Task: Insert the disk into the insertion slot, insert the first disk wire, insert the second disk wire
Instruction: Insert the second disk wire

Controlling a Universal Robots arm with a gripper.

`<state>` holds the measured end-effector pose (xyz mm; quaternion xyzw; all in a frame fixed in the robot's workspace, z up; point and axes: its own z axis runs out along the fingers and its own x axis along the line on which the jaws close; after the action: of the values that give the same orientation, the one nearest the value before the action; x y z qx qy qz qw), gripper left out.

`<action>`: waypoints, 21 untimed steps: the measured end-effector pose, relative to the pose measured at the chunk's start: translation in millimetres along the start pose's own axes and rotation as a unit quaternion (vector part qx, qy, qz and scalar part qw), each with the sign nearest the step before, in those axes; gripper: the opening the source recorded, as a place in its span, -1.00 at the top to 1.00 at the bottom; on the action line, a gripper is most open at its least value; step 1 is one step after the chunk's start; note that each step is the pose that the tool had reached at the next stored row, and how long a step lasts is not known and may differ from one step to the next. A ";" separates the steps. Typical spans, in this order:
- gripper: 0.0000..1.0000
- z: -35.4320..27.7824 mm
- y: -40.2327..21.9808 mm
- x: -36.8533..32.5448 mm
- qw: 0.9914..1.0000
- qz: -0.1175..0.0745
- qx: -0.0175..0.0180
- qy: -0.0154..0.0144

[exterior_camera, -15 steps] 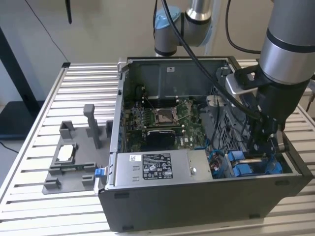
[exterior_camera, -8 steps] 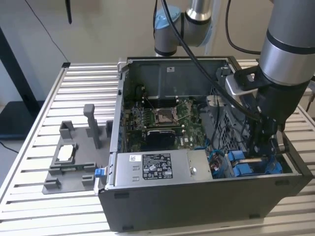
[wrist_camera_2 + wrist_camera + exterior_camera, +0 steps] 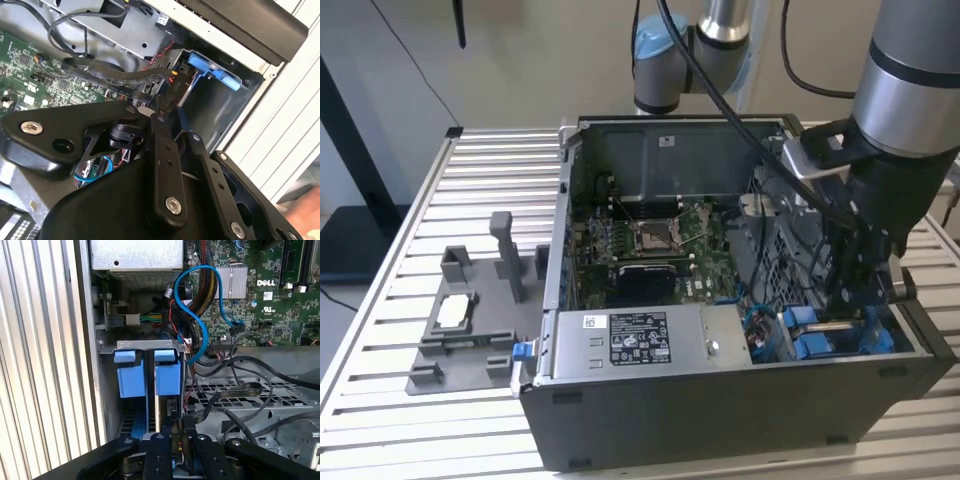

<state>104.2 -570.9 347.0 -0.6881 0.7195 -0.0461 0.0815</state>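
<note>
One case [image 3: 720,420], lid off, on a slatted counter [image 3: 420,200]. Inside, in the exterior view: one motherboard [image 3: 650,240] in the middle, one power supply [image 3: 640,340] along the near wall. One grey fixture [image 3: 470,335] on the counter, at the exterior view's left of the case, apart from it.

One slot [image 3: 145,344], in the near corner of the case at the exterior view's right. One disk [image 3: 131,382] seated in the slot, its blue carrier showing as two blue tabs side by side under the slot's metal rim in the first wrist view.

One gripper [image 3: 848,300], reaching down into that corner of the case, directly over the slot. In both wrist views, two fingers [image 3: 172,437] drawn almost together, pinching the dark plug end of one black wire [image 3: 235,391]. Gripper [image 3: 180,432] tip just beside the nearer blue tab; contact between plug and disk cannot be told. In the second wrist view, gripper [image 3: 159,107] tip at the slot's mouth, near a blue tab, the black wire [image 3: 115,75] arching away over the motherboard.

One blue wire [image 3: 200,305] looped above the slot, running to the motherboard, clear of the gripper
</note>
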 end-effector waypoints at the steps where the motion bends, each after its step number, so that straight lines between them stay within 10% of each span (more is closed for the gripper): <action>1: 0.53 -2.6 -0.5 -0.2 1.000 0.000 0.000 0.000; 11: 0.53 -18.1 -6.2 -1.1 1.000 0.000 -0.005 0.000; 21: 0.53 -22.7 -22.9 -2.2 0.999 0.002 -0.041 0.002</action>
<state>122.7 -570.9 373.6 -0.6895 0.7222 -0.0183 0.0517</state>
